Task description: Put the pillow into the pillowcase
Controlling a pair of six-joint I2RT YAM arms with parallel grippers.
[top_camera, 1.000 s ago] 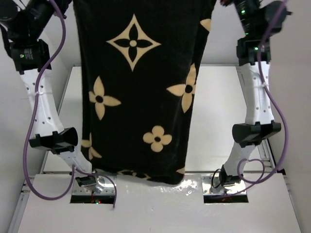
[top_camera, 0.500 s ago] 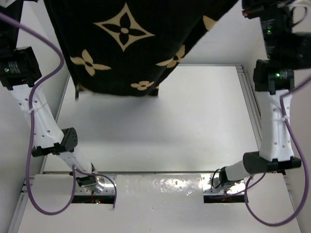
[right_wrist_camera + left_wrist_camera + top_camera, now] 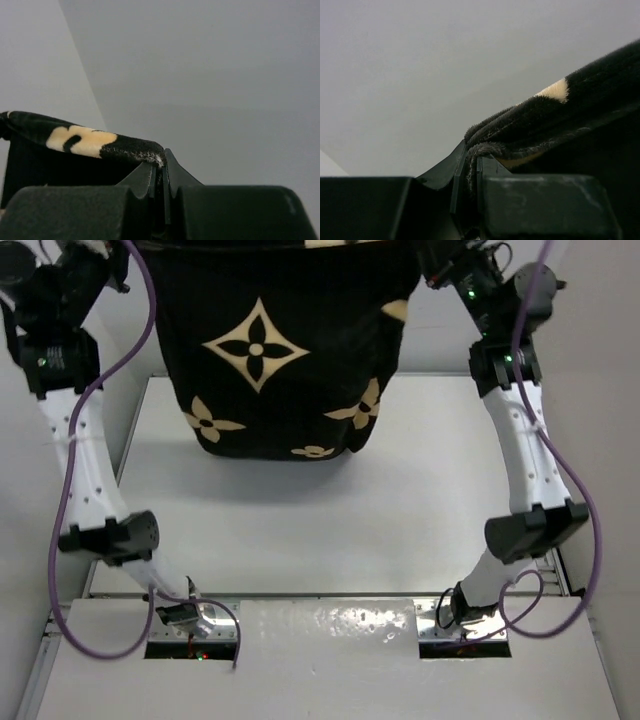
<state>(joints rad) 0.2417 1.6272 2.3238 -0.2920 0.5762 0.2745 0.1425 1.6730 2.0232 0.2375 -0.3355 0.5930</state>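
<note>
Hanging over the far part of the worktop, the pillowcase is spread between both raised arms, held by its top edge. The left pincer is clamped on a fold of black pile at the upper left corner. The right pincer is pinched tight on the upper right edge. The print shows tan four-petal flowers and pointed stars.

The pillowcase in mid-air above the table
</note>
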